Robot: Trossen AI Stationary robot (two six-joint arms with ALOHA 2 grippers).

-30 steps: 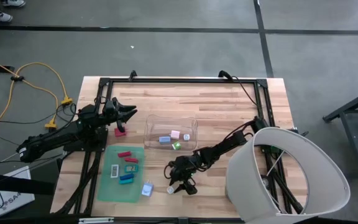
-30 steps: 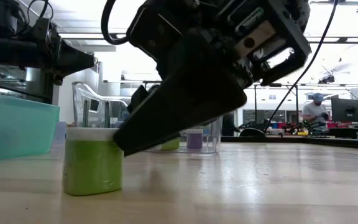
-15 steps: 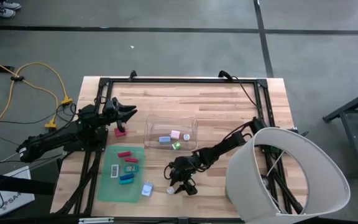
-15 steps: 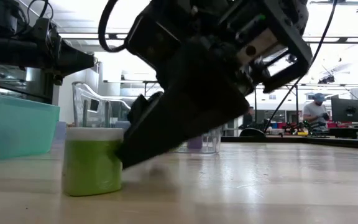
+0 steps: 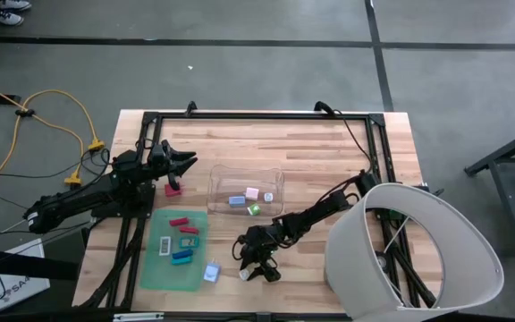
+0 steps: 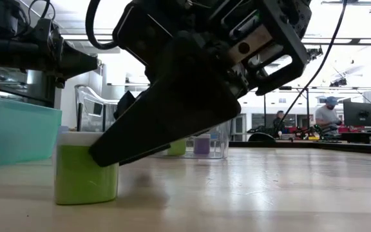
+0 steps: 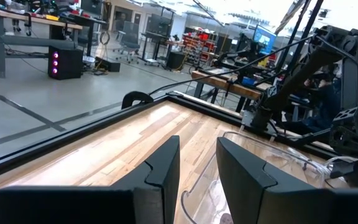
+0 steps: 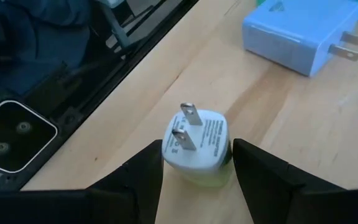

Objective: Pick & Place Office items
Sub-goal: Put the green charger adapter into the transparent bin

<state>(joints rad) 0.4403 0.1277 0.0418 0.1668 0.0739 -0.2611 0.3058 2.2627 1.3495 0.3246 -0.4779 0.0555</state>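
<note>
A small green-and-white plug adapter (image 8: 196,149) stands prongs-up on the bare wood near the table's near edge (image 5: 245,275) (image 6: 85,174). My right gripper (image 8: 197,163) (image 5: 252,268) slants down over it with a finger on either side. A pale blue charger (image 8: 297,37) (image 5: 211,271) lies beside it at the green mat's (image 5: 155,268) corner. Red, teal, blue and white pieces lie on the mat. The clear bin (image 5: 275,174) holds blue, pink and green pieces. My left gripper (image 5: 189,163) (image 7: 197,155) hovers open beside the bin, above a red piece (image 5: 173,188). My right gripper has the plug adapter's body (image 8: 219,155) between its two fingers, which lie against two opposite sides just below the pronged top. The fingers (image 6: 108,151) slant down at it from the table's right. The adapter stands upright with its green base (image 6: 85,190) on the wood.
A large white shade (image 5: 414,255) covers the table's near right corner. The black frame rail (image 5: 266,116) runs along the far edge. Bare wood lies right of the right gripper. A person (image 6: 327,113) works at a bench far behind the table.
My right gripper has dropped a little and shifted toward the table's left. The plug adapter has slid a short way left along the wood with it, still upright.
</note>
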